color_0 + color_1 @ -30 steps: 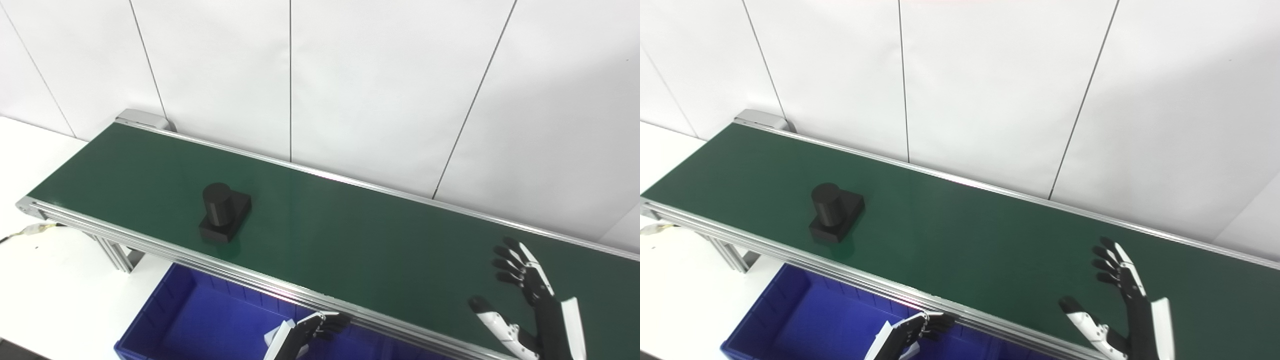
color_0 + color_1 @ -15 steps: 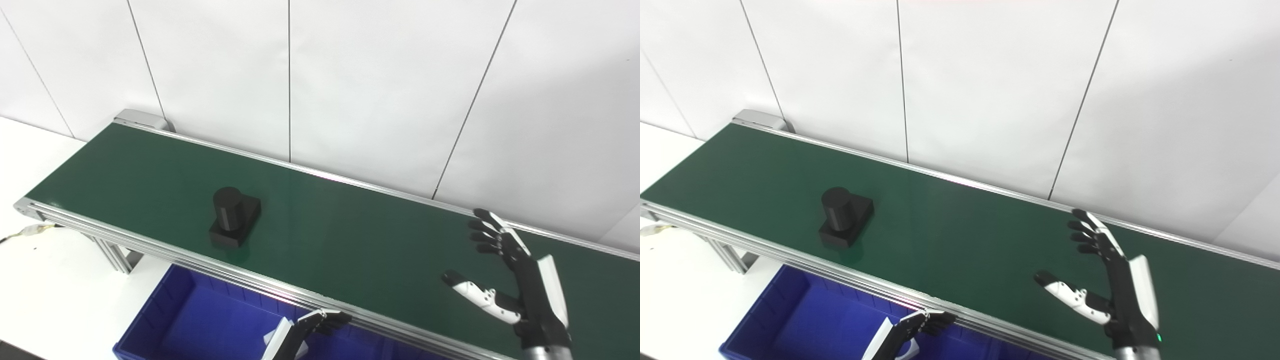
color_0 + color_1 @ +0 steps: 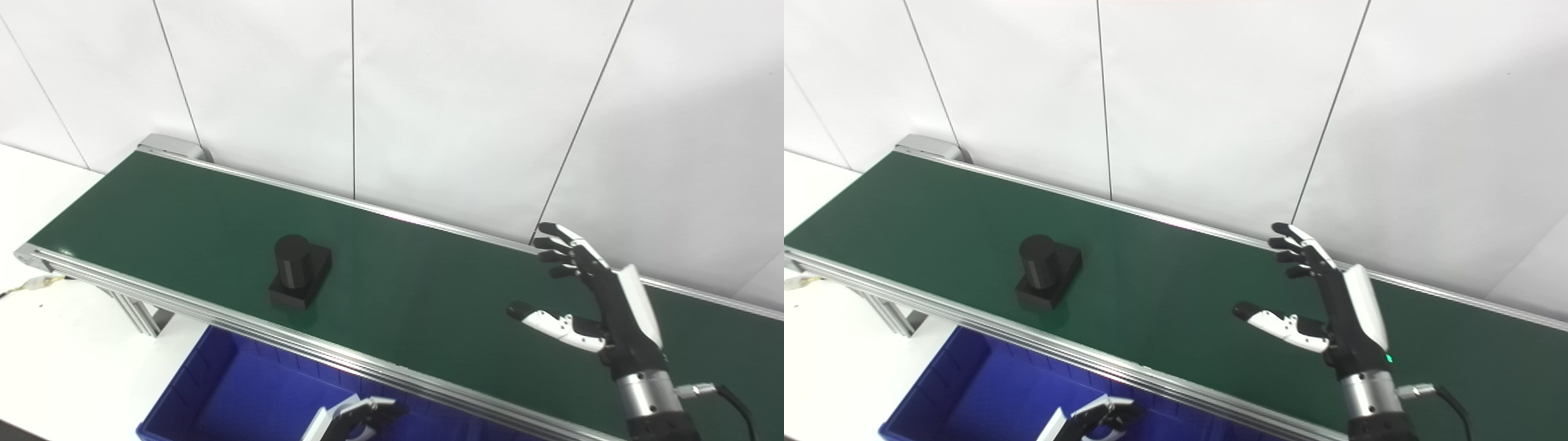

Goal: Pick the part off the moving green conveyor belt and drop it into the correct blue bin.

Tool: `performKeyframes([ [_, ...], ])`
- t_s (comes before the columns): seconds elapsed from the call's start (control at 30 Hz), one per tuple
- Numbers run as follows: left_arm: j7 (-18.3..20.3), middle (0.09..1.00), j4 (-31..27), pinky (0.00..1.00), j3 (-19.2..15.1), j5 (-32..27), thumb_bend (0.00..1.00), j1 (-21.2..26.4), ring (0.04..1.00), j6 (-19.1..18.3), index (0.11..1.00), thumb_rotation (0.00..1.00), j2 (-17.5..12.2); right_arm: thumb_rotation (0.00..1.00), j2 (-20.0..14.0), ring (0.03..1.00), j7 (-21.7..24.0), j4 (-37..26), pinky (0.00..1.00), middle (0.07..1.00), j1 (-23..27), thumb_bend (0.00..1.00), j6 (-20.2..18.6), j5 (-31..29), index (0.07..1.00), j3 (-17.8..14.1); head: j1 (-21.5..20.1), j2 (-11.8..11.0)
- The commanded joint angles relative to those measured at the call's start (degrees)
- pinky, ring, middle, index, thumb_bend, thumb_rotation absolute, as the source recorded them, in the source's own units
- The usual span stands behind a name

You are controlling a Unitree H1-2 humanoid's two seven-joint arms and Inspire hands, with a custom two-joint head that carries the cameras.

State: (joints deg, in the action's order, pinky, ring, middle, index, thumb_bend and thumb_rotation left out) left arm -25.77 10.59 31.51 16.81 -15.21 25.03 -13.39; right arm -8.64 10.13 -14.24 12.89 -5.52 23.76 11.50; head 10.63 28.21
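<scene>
So the black part [image 3: 298,271] is sitting on the green conveyor belt [image 3: 429,288], close to its near edge, toward the left end. Right hand [image 3: 603,306] is up over the belt's right stretch, fingers spread, holding nothing. Left hand [image 3: 355,419] is low over the blue bin [image 3: 202,398], fingers curled, can't tell its state.

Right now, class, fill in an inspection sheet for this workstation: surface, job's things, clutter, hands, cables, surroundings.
Surface: green conveyor belt, silver rails.
Job's things: black part, a cylinder on a block, on the belt; blue bin below its near rail.
Clutter: nothing seen.
Hands: right hand open above the belt, apart from the part; left hand low over the bin, fingers curled, holding nothing.
Cables: one at right wrist; another on white table.
Surroundings: white panelled wall.
</scene>
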Motion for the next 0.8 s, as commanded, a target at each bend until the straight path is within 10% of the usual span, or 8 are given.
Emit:
performKeyframes([
  [0.0, -0.1, 0.733, -1.3, 0.64, -0.3, 0.6, 1.00, 0.6, 0.714, 1.9, 0.701, 0.39, 0.8, 0.53, 0.6, 0.731, 0.0, -0.6, 0.64, 0.776, 2.9, 0.80, -1.3, 1.3, 0.848, 0.5, 0.1, 0.0],
  [0.77, 0.3, 0.744, 1.8, 0.61, 0.7, -4.8, 1.00, 3.8, 0.702, 1.9, 0.713, 0.36, 2.7, 0.55, 5.9, 0.656, 1.1, 14.9, 0.56, 0.748, 15.6, 0.86, -2.8, 8.3, 0.854, 9.4, -2.3, 1.1],
])
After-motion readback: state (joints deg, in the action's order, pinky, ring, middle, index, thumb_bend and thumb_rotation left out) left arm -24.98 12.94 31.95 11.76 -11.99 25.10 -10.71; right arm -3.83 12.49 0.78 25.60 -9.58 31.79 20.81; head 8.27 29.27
